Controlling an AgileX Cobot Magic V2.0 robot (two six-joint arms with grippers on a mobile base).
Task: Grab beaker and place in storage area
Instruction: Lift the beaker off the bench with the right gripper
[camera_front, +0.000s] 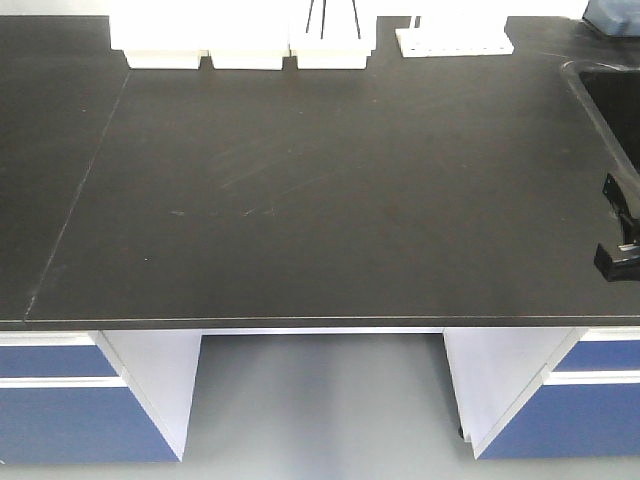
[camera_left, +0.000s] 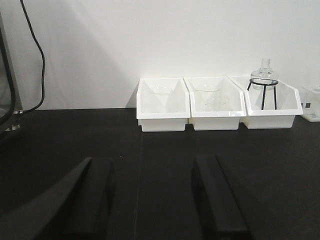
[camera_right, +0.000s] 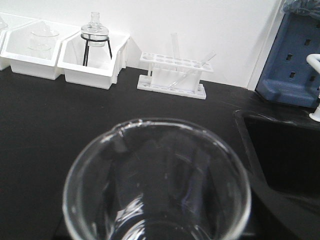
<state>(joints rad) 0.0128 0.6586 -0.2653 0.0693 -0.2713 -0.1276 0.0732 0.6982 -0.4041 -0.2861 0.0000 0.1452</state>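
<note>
The right gripper (camera_front: 617, 245) shows in the front view only as a black shape at the right edge of the frame, low over the bench (camera_front: 330, 200) and just in front of the sink (camera_front: 612, 100). In the right wrist view the beaker (camera_right: 157, 185) fills the lower middle of the frame, seen from above with its rim and pouring lip toward the upper left. Dark bands seen through the glass on either side are the fingers, closed against its wall, so this gripper has the beaker in its grip. The beaker's base is cut off by the bottom edge, so whether it touches the bench cannot be told. The left gripper (camera_left: 150, 162) is wide open with nothing between its two dark fingers (camera_left: 95, 195), which rise from the bottom of the left wrist view over bare bench. Beyond them, in the middle of that frame, three white bins (camera_left: 162, 107) stand side by side against the white wall. The left and middle bins hold clear glassware (camera_left: 212, 97), and the right one holds a flask (camera_left: 263, 75) on a black stand (camera_left: 262, 92). A white rack (camera_right: 172, 75) with a slanting tube stands just right of the bins. A black cable (camera_left: 42, 65) hangs at the upper left. Blue cabinets (camera_front: 60, 400) sit under the bench at the lower corners of the front view
</note>
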